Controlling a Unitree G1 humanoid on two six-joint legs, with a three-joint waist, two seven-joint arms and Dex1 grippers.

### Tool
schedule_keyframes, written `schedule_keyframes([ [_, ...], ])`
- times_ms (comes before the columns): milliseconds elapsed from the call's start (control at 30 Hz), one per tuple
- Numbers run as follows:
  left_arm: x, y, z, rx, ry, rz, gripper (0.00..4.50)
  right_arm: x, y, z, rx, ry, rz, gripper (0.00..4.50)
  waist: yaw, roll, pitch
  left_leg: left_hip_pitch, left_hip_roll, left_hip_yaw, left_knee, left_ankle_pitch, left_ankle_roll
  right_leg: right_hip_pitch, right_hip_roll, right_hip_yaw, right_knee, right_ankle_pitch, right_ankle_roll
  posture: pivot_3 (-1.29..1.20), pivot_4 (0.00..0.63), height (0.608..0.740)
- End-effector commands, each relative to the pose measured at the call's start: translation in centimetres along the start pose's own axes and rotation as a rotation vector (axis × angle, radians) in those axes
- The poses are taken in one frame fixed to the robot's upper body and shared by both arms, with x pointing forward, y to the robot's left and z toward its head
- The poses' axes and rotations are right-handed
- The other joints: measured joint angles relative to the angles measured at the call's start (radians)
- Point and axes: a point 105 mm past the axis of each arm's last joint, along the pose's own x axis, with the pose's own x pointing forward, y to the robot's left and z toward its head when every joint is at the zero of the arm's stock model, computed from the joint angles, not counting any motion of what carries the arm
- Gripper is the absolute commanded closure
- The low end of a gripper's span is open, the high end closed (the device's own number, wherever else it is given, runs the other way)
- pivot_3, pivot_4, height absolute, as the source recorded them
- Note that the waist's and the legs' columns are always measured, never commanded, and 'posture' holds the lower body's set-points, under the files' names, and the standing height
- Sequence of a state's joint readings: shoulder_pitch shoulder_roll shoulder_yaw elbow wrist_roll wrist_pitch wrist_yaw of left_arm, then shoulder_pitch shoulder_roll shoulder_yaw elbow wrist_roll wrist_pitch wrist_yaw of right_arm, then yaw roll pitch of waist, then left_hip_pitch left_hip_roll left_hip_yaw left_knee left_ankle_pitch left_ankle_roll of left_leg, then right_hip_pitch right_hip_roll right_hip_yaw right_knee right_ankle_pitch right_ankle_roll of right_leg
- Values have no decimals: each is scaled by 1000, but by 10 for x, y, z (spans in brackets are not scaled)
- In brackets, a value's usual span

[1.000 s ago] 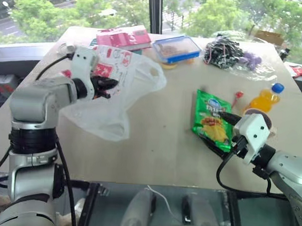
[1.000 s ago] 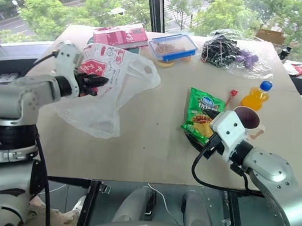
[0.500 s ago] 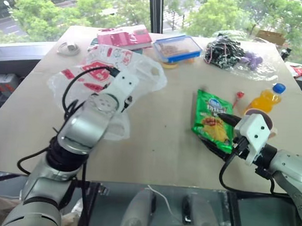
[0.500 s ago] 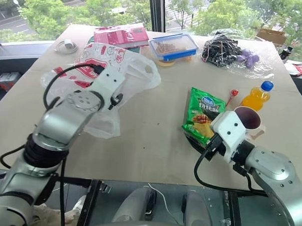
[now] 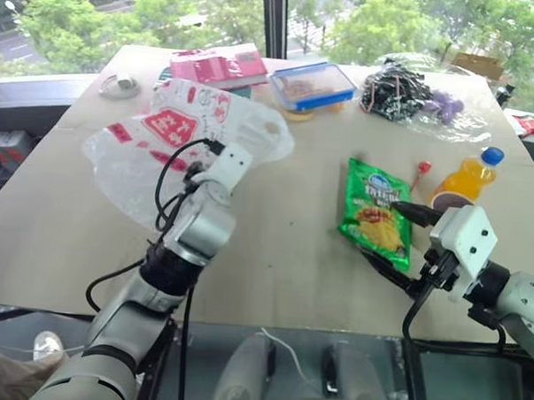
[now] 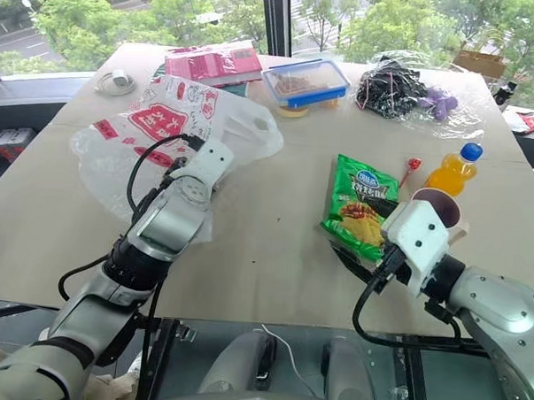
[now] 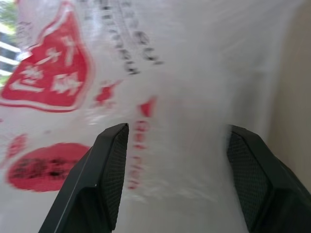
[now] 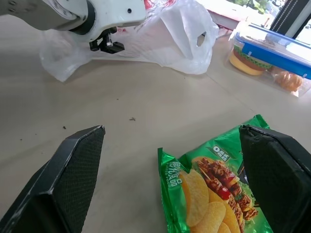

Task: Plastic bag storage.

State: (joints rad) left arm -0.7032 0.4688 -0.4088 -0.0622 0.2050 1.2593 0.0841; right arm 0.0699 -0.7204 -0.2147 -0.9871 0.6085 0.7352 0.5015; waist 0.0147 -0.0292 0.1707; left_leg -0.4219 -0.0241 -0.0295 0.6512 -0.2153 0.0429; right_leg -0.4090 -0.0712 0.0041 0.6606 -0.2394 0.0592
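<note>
While spread flat, the bag shows most of its print; readable detail is slight.

Writing on bag: the large, thin, translucent white plastic carrier bag [image 5: 154, 146] carries red panels with white characters, too small to read in the eye views and blurred in the left wrist view.
Writing on packet: the green glossy snack packet [image 5: 378, 214] has a blue oval logo near its top and a picture of crisps below; the green lettering in the right wrist view cannot be made out.
Bag, place: upper left of the left eye view, lying loose and crumpled on the beige table [image 5: 283, 245], one loop handle towards the centre.
Left gripper [image 8: 108, 45]: on the near edge of the bag, pointing into it; in the left wrist view its black fingers [image 7: 104, 182] stand apart with bag film between and ahead of them; whether the film is touched cannot be told.
Right gripper [image 8: 170, 179]: lower right of the left eye view, fingers spread wide, holding nothing, just beside the snack packet's near end and well apart from the bag.
</note>
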Motion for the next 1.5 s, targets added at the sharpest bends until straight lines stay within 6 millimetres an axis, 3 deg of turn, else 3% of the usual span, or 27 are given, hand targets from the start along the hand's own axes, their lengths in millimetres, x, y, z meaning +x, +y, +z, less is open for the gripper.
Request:
schedule_keyframes([
  [33, 3, 16, 18, 15, -76, 94, 1524, -5, 6, 21, -53, -95, 8, 0, 1, 0, 0, 0, 0, 0, 0, 0, 0, 0, 0, 0, 0, 0, 0, 0, 150, 740],
  [167, 8, 16, 21, 30, -95, 95, 3000, -5, 7, 22, -61, -103, 2, 0, 1, 0, 0, 0, 0, 0, 0, 0, 0, 0, 0, -1, 0, 0, 0, 0, 150, 740],
  [267, 15, 20, 16, 45, -84, 104, 4393, -5, 7, 21, -68, -104, -8, 0, 1, 0, 0, 0, 0, 0, 0, 0, 0, 0, 0, -1, 0, 0, 0, 0, 150, 740],
  [300, 17, 22, 15, 45, -86, 105, 4461, -5, 7, 21, -71, -103, -12, 0, 0, 0, 0, 0, 0, 0, 0, 0, 0, 0, 0, -1, 0, 0, 0, 0, 150, 740],
  [433, 17, 25, 23, -34, -151, 50, 4461, -3, 5, 19, -80, -103, -24, 0, 0, 0, 0, -1, 0, 0, 0, 0, 0, 0, 0, -1, 0, 0, 0, 0, 150, 740],
  [667, 9, 79, 32, -166, -262, -67, 4461, -1, 3, 15, -89, -90, -38, 0, -2, 0, 0, -1, 0, 0, 0, 0, 0, -1, -1, -1, 0, 0, 0, 0, 150, 740],
  [933, -3, 120, 42, -111, -299, -142, 4461, 14, 1, -13, -116, 28, -40, 0, -1, 0, 0, -1, -1, 0, 1, 0, 0, 0, -1, -1, -1, 0, 0, 0, 150, 740],
  [1000, -5, 129, 44, -103, -301, -127, 4461, 21, -8, -30, -165, 103, -84, 0, -2, 0, 0, -1, 0, 0, 1, 0, 0, 0, 0, -1, -1, 0, 0, 0, 150, 740],
  [1267, -10, 136, 51, -106, -300, -136, 4461, 52, -23, -76, -338, 268, -121, 0, -4, 0, 0, -1, 0, 0, 1, 0, 0, -1, 1, -1, 0, 0, 0, 0, 150, 740],
  [1467, -12, 136, 47, -104, -288, -138, 4461, 58, -35, -99, -440, 366, -186, 0, -4, 0, 0, -1, 0, 0, 1, 0, 0, -1, 1, -1, 1, 0, 0, 0, 150, 740],
  [1500, -12, 136, 47, -105, -288, -138, 4500, 57, -36, -99, -441, 365, -188, 541, -3, 0, 0, -1, 0, 0, 1, 0, 0, -1, 1, -1, 1, 0, 0, 0, 150, 740],
])
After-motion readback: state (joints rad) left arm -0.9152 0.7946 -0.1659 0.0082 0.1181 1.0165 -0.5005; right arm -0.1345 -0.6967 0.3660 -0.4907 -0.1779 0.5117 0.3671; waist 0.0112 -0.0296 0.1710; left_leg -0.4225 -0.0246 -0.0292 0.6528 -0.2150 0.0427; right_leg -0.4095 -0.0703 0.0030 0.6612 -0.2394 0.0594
